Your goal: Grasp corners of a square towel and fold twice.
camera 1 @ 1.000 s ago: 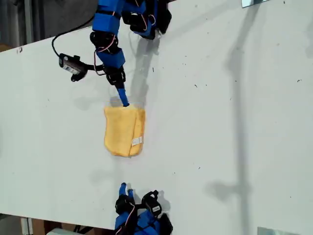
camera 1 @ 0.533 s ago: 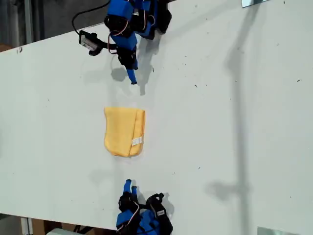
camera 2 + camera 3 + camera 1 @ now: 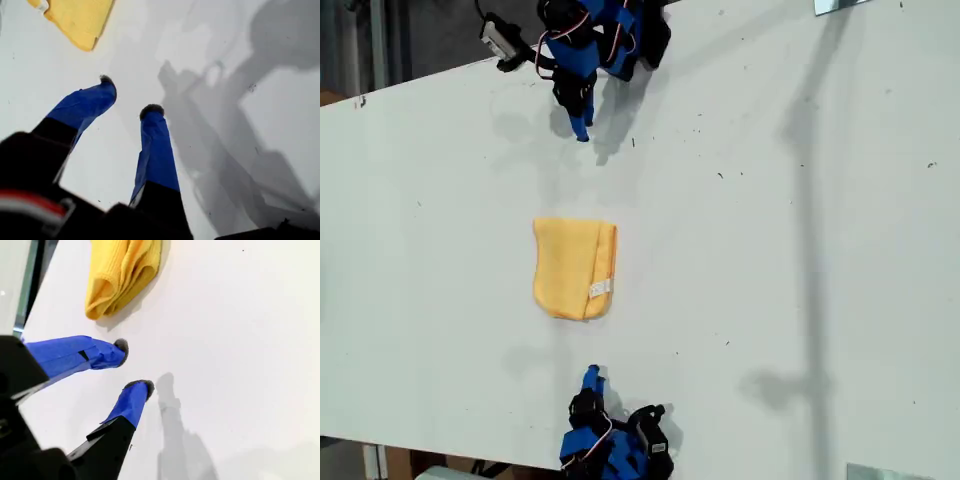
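Exterior view: the towel (image 3: 573, 268) lies flat on the white table (image 3: 770, 250), a little toward 9 o'clock from the centre of the view. It is folded down to a compact, slightly tall rectangle. Its white tag (image 3: 600, 288) sits near the corner at 5 o'clock. Layered edges show along the 3 o'clock side.

Change: one second ago the second gripper (image 3: 581, 130) had its tip on the towel's 12 o'clock edge. Half a second ago it had lifted clear. Now it is drawn well back toward its base at 12 o'clock, with bare table between it and the cloth. The first gripper (image 3: 591, 375), at 6 o'clock from the towel, has only shifted a little to the side over the same interval. The towel has not moved or changed outline across the three frames.

Pincers: in the first wrist view the blue-taped fingers stand apart with nothing between them, only table beneath. A tagged towel corner shows beyond the tips. In the second wrist view the jaws are likewise apart and empty, and the towel's doubled edge lies ahead of them, not touching.

Reading: with the cloth released, the second arm retreating and the stack lying settled, the folding looks finished or very nearly so. Whether two folds are in place cannot be counted for certain, though the layered edge in the second wrist view suggests more than one.
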Tool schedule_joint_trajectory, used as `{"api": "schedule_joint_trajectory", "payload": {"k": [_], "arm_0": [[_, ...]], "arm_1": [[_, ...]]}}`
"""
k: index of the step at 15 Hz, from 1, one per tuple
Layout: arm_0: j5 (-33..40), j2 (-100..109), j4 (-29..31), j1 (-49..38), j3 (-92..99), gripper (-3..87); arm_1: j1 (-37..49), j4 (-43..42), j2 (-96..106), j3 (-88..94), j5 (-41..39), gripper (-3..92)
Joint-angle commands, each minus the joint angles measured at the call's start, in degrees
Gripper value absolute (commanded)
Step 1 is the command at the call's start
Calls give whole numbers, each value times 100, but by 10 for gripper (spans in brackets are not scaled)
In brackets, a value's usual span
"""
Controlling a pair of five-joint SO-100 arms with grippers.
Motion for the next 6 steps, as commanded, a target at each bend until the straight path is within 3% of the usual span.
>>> {"api": "schedule_joint_trajectory", "payload": {"k": [1,6], "arm_0": [[694,26,-105,70,26,120],[668,26,-105,70,26,115]], "arm_1": [[53,35,18,-97,53,192],[-88,9,18,-88,53,167]]}}
